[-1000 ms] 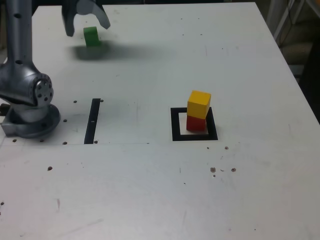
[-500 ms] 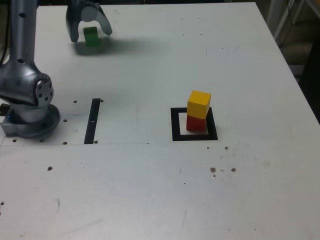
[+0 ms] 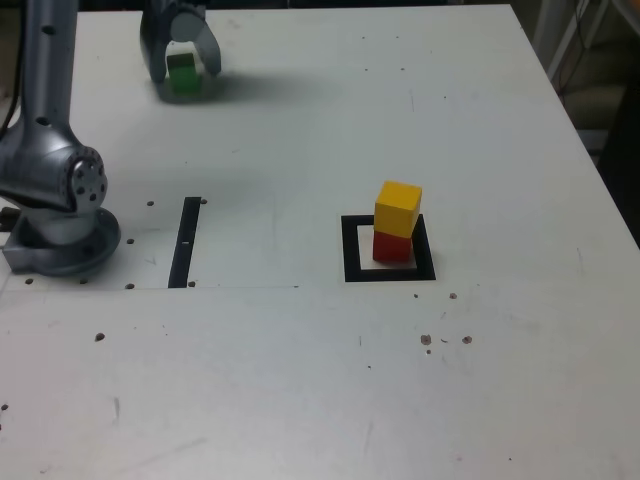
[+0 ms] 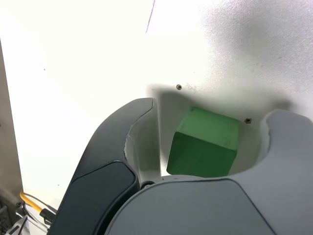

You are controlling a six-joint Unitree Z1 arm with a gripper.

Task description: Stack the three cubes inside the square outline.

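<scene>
At the upper left of the exterior view, the green cube (image 3: 182, 74) sits on the white table between the fingers of my gripper (image 3: 184, 72). The wrist view shows the green cube (image 4: 204, 143) inside the gripper (image 4: 215, 110), whose jaws stand partly closed around it. A pale gap shows on each side, so the jaws are open and not pressing it. The yellow cube (image 3: 398, 207) rests on the red cube (image 3: 392, 246) inside the square outline (image 3: 350, 252), right of centre in the exterior view.
The arm's grey base (image 3: 60, 205) stands at the exterior view's left edge. A thin black strip (image 3: 185, 240) lies beside it. The table's right edge (image 3: 600, 180) runs along the exterior view's right, with clutter beyond.
The gripper has come down over the green cube, and its jaws have narrowed around it. The yellow and red stack has not moved.
</scene>
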